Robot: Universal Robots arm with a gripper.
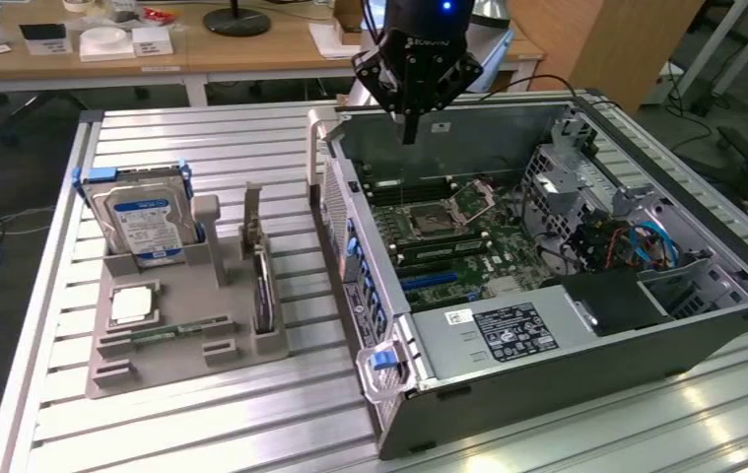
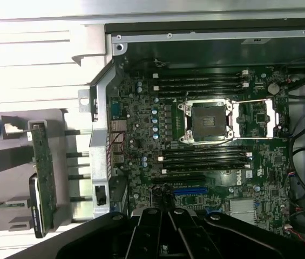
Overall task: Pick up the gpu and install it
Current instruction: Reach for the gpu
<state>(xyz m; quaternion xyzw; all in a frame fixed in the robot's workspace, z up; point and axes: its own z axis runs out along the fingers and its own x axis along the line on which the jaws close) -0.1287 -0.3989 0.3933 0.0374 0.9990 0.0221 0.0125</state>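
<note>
In the exterior view the claw (image 1: 409, 133) hangs over the open computer case (image 1: 584, 379), near its far wall. Its fingers are drawn together to one point with nothing between them. The gpu (image 1: 263, 296) stands on edge in the gray holder (image 1: 150, 370) on the counter (image 1: 189, 148), to the exterior view's left of the case and well apart from the claw, so I judge the pick-up has not begun.

The count here is one gpu, one hard drive (image 1: 144, 222) in a blue frame, one silver processor chip (image 1: 130, 304), one memory stick (image 1: 164, 335) standing on its long edge, one holder and one case.

In the wrist view the claw (image 2: 163, 229) looks straight down on the motherboard (image 2: 141, 135). The board carries one empty processor socket (image 2: 209, 121) and one blue slot (image 2: 190, 190). The gpu (image 2: 41, 178) lies outside the case wall as a narrow green strip with its black cooler against one side, seated in the holder (image 2: 6, 178).

To do the pick-up well, I think the claw must spread wider than the card is thick and centre over the card's mid-length. Its jaws should sit across the thin slab — on board and cooler, not on the end bracket. The lift should go straight up, so the card leaves its groove without tilting or dragging the holder.
</note>
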